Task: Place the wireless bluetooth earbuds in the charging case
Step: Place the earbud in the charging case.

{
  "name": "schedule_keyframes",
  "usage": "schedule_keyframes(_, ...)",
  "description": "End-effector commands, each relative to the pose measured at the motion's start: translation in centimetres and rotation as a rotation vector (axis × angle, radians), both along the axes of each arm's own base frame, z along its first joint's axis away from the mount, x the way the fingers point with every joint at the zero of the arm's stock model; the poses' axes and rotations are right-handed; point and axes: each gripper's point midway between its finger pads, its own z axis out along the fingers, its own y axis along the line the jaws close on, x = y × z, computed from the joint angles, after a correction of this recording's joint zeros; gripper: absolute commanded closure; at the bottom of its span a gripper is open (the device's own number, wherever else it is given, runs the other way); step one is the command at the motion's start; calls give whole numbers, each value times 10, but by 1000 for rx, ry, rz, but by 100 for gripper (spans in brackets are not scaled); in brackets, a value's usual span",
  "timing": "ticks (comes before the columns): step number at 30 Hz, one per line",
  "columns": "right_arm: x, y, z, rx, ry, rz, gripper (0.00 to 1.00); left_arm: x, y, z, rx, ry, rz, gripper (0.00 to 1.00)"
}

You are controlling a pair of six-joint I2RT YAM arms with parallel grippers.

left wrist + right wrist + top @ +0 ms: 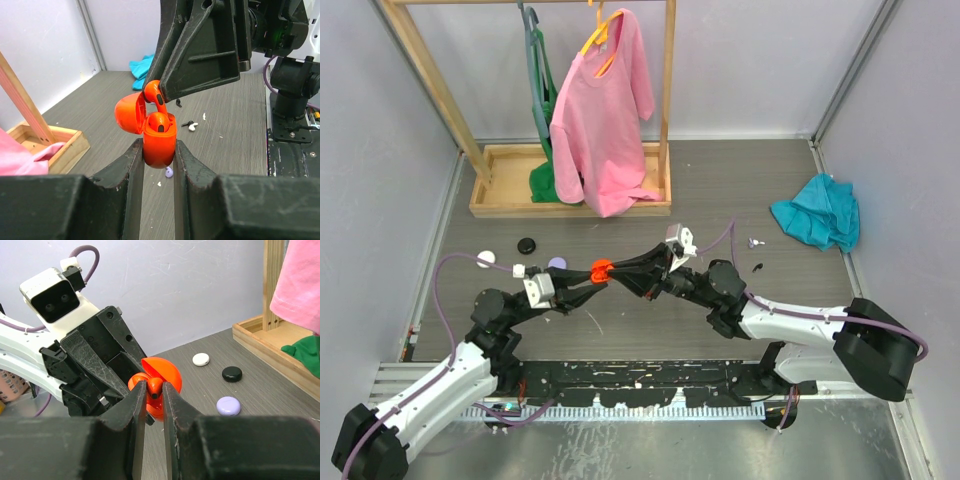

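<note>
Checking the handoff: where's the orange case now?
Top view, centre of the table: orange case, lid open, clamped in the left gripper; right gripper holds an orange earbud in its opening.

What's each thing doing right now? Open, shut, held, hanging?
Orange case: lid open, held upright.
Left pincer: shut on orange case.
Orange earbud: pinched while sitting in the open case.
Right pincer: shut on orange earbud.
White case, black case, lilac case: shut, flat on the table.
Pink shirt: hanging on the rack.
Teal cloth: crumpled on the table.
</note>
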Motion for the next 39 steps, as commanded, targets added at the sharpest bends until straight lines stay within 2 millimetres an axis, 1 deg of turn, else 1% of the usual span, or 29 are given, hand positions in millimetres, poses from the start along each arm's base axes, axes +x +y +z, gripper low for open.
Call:
schedule_keyframes(1, 3, -3, 7, 33, -7, -30, 78, -8, 3, 26, -68, -85, -8, 100)
schedule_keyframes(4, 3, -1, 6, 29, -1, -25, 75, -9, 3, 26, -68, -86, -13, 100)
schedule_keyframes(8, 2, 1, 3, 21, 2, -14, 74, -9, 3, 26, -67, -85, -13, 100)
schedule_keyframes(12, 4, -1, -2, 17, 10, -30, 73, -8, 3, 26, -68, -84, -11, 100)
schedule_keyframes(18, 5, 0, 3, 13, 2, -26, 64, -7, 2, 22, -57, -73, -12, 100)
schedule_keyframes(20, 9, -1, 1, -7, 9, -48, 60, -5, 1, 19, -50, -67, -11, 100)
schedule_keyframes(22, 12, -3, -5, -44, 28, -59, 55, -3, 1, 17, -43, -60, -5, 100)
schedule_keyframes(25, 15, -9, -4, -68, 36, -57, 49, 0, 0, 13, -30, -45, 2, 100)
schedule_keyframes(29, 27, -26, 0, -72, 70, -55, 43, 1, -1, 11, -24, -38, 1, 100)
schedule_keyframes(34, 33, -40, 5, -80, 97, 2, 40, 1, -2, 8, -13, -27, -3, 100)
schedule_keyframes(39, 40, -41, -2, -154, 105, -3, 39, 1, -5, 6, -2, -18, -16, 100)
